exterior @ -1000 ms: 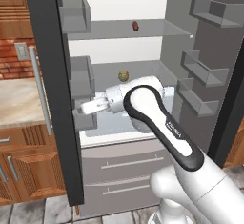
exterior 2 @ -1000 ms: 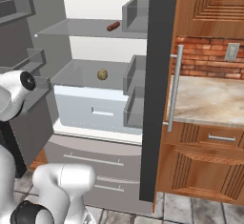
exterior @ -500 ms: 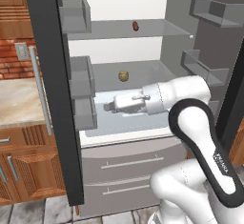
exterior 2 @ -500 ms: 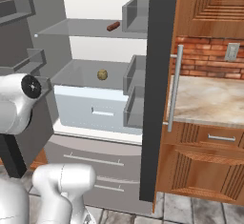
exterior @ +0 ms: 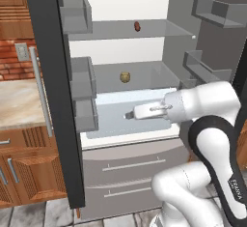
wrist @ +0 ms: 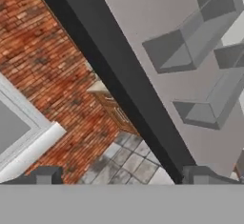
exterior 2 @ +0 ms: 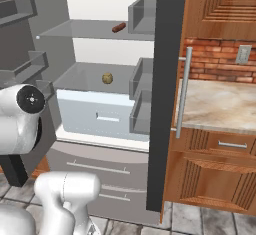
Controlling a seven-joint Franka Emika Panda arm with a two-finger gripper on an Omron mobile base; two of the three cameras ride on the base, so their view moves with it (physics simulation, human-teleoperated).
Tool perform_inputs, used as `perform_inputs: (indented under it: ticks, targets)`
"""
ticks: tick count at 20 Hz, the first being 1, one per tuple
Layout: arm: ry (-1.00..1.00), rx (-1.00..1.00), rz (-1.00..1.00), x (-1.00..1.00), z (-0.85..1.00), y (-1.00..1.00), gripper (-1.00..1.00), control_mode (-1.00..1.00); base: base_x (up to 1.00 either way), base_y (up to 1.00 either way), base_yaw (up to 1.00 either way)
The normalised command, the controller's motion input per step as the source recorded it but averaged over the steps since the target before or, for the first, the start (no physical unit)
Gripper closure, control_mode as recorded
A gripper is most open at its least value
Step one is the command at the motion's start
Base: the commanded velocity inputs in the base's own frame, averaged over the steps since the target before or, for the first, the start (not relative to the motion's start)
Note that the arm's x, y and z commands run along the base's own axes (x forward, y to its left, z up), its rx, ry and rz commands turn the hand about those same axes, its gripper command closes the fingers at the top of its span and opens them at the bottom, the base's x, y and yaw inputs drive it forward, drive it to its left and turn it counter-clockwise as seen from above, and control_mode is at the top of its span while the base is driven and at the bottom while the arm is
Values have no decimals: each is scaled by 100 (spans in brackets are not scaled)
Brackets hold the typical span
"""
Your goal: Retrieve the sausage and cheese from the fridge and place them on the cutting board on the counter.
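Both jaws (wrist: pixel 122 174) gape empty; the sausage (exterior: pixel 137 26) sits above them, so raise and turn inward before closing

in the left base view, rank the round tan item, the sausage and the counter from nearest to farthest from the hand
1. Round tan item, on the middle shelf just above the hand.
2. Sausage, higher, on the top shelf.
3. Counter, far to the side, past the open fridge door.
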Motion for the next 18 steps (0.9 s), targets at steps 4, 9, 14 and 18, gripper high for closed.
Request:
perform_inputs:
  ticks: [4, 9, 14, 18]
  targets:
    - [-5, -39, -33, -6, 0, -99, -100, -100, 0, 0, 0]
    - [0, -38, -35, 2, 17, -72, -100, -100, 0, 0, 0]
    - [0, -19, -33, 0, 5, -4, -100, -100, 0, 0, 0]
    - [0, -8, -29, 0, 0, -15, -100, -100, 0, 0, 0]
